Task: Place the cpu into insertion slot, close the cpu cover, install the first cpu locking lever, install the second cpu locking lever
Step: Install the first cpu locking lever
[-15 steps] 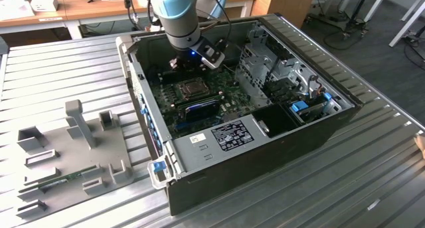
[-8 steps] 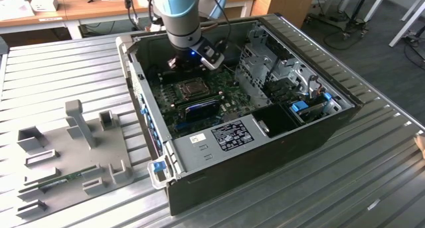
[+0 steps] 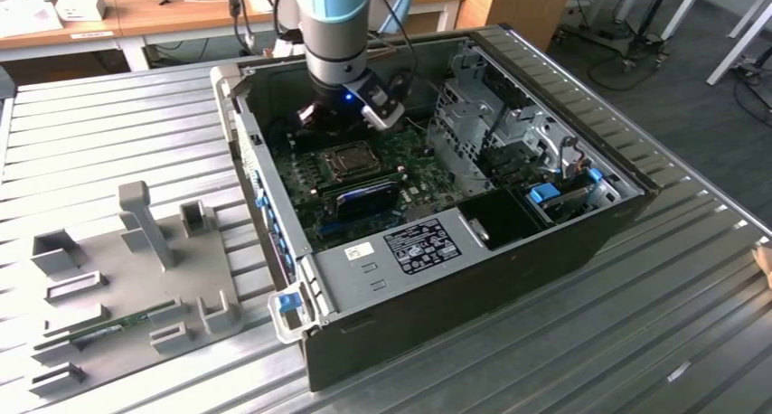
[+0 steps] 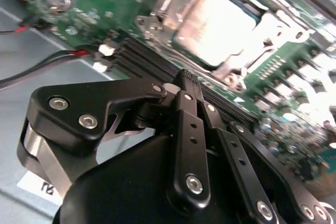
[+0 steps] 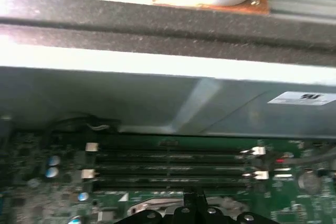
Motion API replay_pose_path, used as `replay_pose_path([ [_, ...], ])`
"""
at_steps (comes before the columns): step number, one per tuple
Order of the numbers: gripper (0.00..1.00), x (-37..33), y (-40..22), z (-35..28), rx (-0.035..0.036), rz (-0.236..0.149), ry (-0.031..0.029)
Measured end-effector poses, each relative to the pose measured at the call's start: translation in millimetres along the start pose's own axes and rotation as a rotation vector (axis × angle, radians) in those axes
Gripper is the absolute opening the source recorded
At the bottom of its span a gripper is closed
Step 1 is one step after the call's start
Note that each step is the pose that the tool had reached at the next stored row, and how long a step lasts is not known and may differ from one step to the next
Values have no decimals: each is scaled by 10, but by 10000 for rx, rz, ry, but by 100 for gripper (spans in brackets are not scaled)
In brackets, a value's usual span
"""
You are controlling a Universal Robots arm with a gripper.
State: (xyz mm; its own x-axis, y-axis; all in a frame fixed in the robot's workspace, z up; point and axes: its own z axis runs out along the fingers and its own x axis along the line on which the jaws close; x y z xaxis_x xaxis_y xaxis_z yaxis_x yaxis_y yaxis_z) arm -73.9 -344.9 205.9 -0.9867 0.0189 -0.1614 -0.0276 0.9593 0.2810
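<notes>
The claw hangs just beside the insertion slot, over the memory slots. The cpu sits seated under the cpu cover. The claw's fingers are pressed together, holding nothing.

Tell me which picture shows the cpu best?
The second wrist view: the cpu sits big and pale under its cover. The exterior view shows a small dark socket. The first wrist view catches a silver edge.
</notes>
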Motion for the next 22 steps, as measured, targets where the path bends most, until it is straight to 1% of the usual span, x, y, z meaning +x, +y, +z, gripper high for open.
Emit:
replay_pose_path([
  [1,10,0,0,0,42,22,101],
  [2,10,-1,0,0,69,36,164],
  [5,10,0,0,0,76,40,177],
  [6,10,-1,0,0,103,43,202],
  [7,10,-4,0,0,226,64,350],
  [9,10,-6,0,1,394,97,551],
  [10,10,-7,0,1,504,108,645],
  [11,10,-7,0,1,658,113,736],
  [14,10,-9,0,1,1198,111,1002],
  [15,10,-10,0,2,1393,111,1101],
  [16,10,-10,0,2,1544,114,1193],
  [17,10,-10,0,1,1655,119,1273],
  [18,10,-10,0,2,1709,123,1315],
  [22,10,-19,-1,3,1716,123,1324],
])
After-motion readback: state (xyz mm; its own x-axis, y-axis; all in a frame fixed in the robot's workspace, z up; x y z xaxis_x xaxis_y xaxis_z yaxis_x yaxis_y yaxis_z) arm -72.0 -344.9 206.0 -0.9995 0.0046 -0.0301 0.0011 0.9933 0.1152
